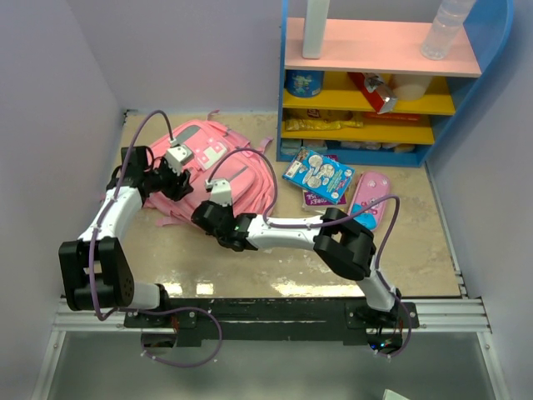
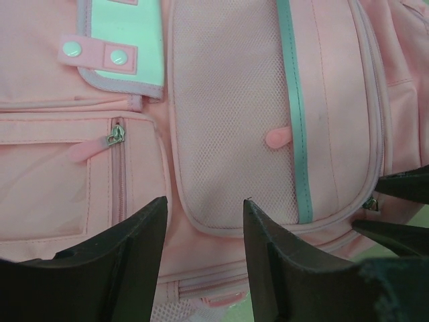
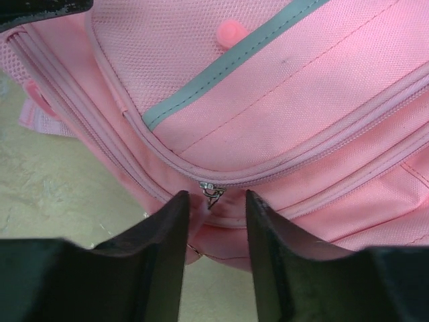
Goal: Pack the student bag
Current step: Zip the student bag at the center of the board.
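Observation:
The student bag (image 1: pixel 218 171) is a large pink backpack lying flat at the back left of the table. My left gripper (image 1: pixel 172 178) hovers over its left part; in the left wrist view it (image 2: pixel 204 209) is open and empty above the mesh pocket (image 2: pixel 228 121) and a zip seam. My right gripper (image 1: pixel 210 218) is at the bag's near edge. In the right wrist view it (image 3: pixel 214 198) is open, with the metal zipper slider (image 3: pixel 210 192) and its pink pull between the fingertips (image 3: pixel 173 215), close to the left one. The bag's zippers look closed.
A blue picture book (image 1: pixel 319 172) on another book and a glossy pink pencil case (image 1: pixel 371 198) lie right of the bag. A blue, yellow and pink shelf (image 1: pixel 375 83) with a bottle (image 1: pixel 445 29) stands at the back right. Walls close in left and right.

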